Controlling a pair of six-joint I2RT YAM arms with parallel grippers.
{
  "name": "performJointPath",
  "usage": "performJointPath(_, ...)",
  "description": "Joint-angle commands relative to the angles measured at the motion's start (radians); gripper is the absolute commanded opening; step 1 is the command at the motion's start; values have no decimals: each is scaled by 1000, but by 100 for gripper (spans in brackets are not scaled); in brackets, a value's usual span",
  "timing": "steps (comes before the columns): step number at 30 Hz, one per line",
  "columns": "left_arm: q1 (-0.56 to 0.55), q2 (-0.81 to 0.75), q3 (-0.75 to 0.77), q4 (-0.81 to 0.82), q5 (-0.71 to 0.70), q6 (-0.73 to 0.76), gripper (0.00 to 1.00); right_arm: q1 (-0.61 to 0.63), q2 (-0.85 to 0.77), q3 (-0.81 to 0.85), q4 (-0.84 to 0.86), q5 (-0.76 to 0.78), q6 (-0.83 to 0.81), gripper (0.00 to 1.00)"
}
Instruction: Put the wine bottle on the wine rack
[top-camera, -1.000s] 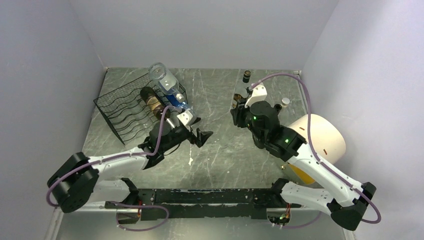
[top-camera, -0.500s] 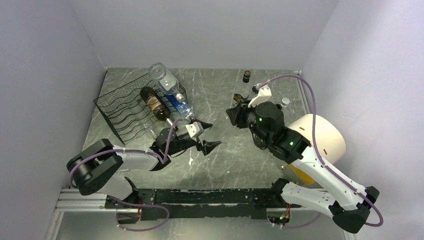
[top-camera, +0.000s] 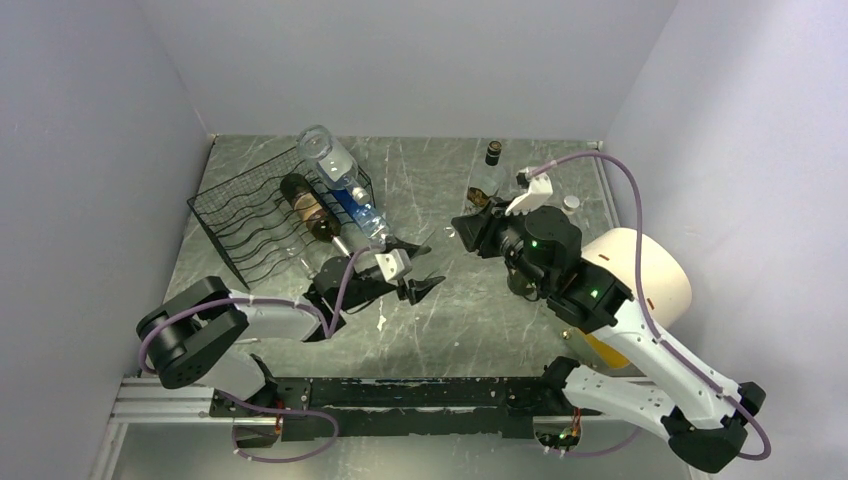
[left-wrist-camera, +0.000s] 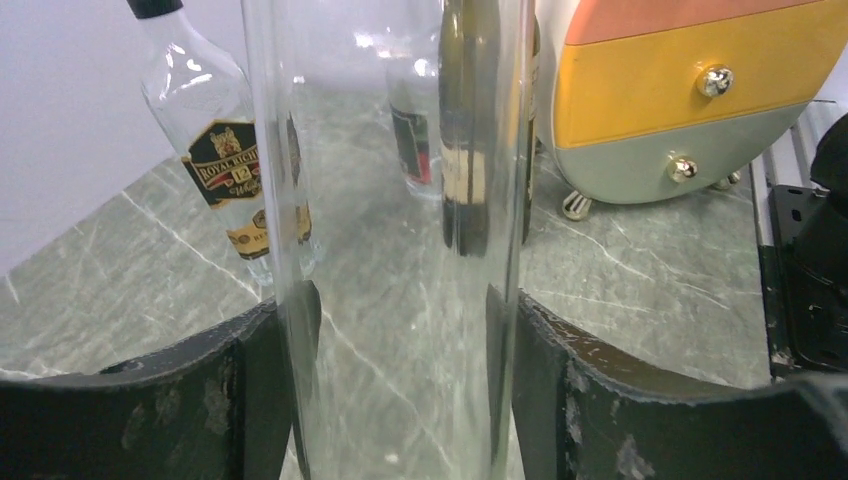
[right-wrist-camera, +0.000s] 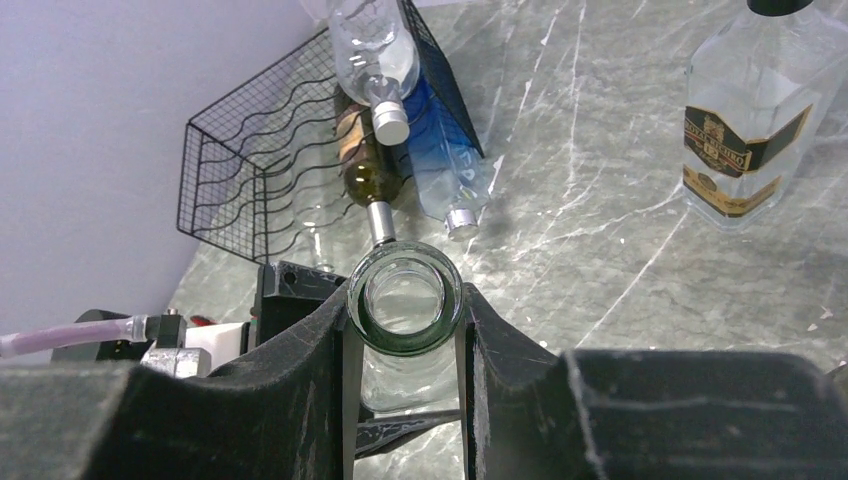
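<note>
The black thin-wire wine rack (top-camera: 245, 215), far left on the grey marbled bench (top-camera: 450, 330), cradles a dark bottle (top-camera: 303, 205), a clear bottle (top-camera: 325, 152) and a blue-tinted bottle (top-camera: 352, 200). The wine bottle (left-wrist-camera: 385, 300), clear glass and open-mouthed, is off the rack, to its right. The right tool (right-wrist-camera: 405, 305) is clamped on its neck. The left tool (left-wrist-camera: 400, 300) flanks its body; I cannot tell whether it grips. A whisky bottle (left-wrist-camera: 225, 165) has a label that begins "ROYAL RICH".

Left arm (top-camera: 268, 318): stretched low and forward, forearm near level.
Left gripper (top-camera: 420, 267): jaws spread, one finger at each side of the wine bottle (right-wrist-camera: 405, 344).
Right arm (top-camera: 625, 322): raised, elbow bent, wrist pitched down.
Right gripper (right-wrist-camera: 405, 300): fingers clamped on the wine bottle at its neck, just under the rim.
</note>
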Motion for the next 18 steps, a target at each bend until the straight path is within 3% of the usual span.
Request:
performJointPath(1,-18,1,59,-27,-26,49,69,-6,-36,6,71,-28,41,0)
performJointPath(2,-20,-7,59,-23,-33,51,64,-5,-37,7,65,-29,39,0)
performJointPath(4,-21,-22,48,7,-23,56,44,-6,-39,8,51,-32,33,4)
performJointPath(7,-22,-54,50,10,9,111,8,-6,-42,20,18,-37,10,33)
performJointPath(9,-22,-82,67,-42,-2,172,7,-6,-52,29,-10,-14,-14,52)
performJointPath(12,-23,-126,89,-114,-27,300,7,-6,-82,46,-60,37,-63,66)
performJointPath(18,-23,-214,145,-322,38,721,7,-5,-176,101,-117,1,-204,74)
